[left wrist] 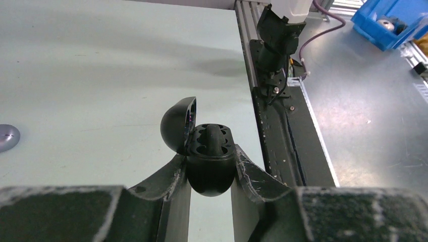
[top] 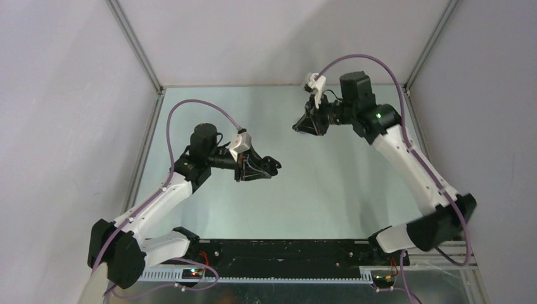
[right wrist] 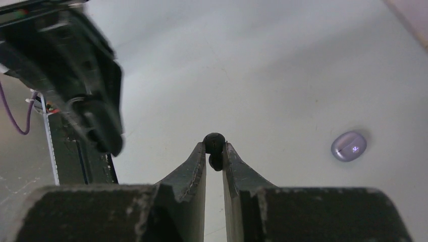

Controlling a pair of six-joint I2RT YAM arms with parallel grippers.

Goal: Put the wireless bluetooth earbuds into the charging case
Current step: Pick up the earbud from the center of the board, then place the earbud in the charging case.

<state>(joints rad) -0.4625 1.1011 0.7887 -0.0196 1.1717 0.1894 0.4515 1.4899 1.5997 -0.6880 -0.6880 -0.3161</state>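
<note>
My left gripper point(left wrist: 209, 155) is shut on a black charging case point(left wrist: 209, 176) and holds it above the table. Its lid point(left wrist: 176, 123) stands open to the left, and dark sockets show in the top. In the top view the left gripper point(top: 269, 168) is mid-table. My right gripper point(right wrist: 214, 147) is shut on a glossy black earbud point(right wrist: 214, 142) pinched at the fingertips. In the top view the right gripper point(top: 305, 125) is raised at the far middle, apart from the left one. The other earbuds are not clearly in view.
A pale purple rounded object point(right wrist: 348, 146) lies on the table right of my right gripper, and also shows in the left wrist view point(left wrist: 7, 137). I cannot tell whether it is a bud or a case. The black base rail point(left wrist: 282, 131) and a blue bin point(left wrist: 388, 20) lie beyond the table edge.
</note>
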